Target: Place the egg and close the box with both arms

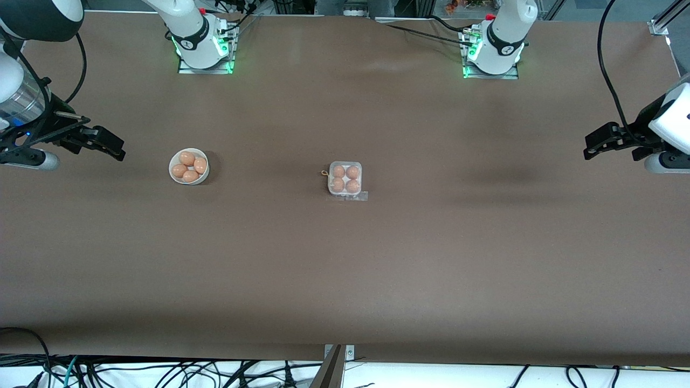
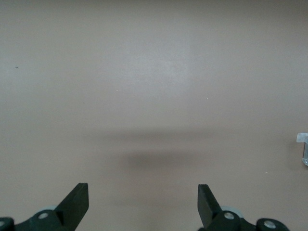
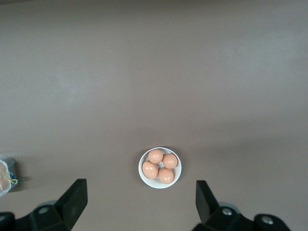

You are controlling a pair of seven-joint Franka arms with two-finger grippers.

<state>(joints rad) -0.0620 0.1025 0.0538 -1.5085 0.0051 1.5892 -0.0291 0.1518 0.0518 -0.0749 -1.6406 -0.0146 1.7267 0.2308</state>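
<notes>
The right gripper (image 1: 110, 145) hangs over the table (image 1: 345, 269) at the right arm's end, its fingers spread wide and holding nothing; the arm appears to be waiting. Just beside it toward the middle sits a white bowl (image 1: 173, 177) with four tan eggs in it, also plain in the right wrist view (image 3: 142, 177). At the table's centre stands the box (image 1: 345, 179), well apart from the bowl, and all four of its cells hold an egg (image 1: 352, 172). The lid seems to lie down over them, though clear plastic makes that hard to confirm. The left gripper (image 1: 598, 144) hovers over the left arm's end, fingers apart and empty. By this look the placing is done and the closing likely too; little remains.
</notes>
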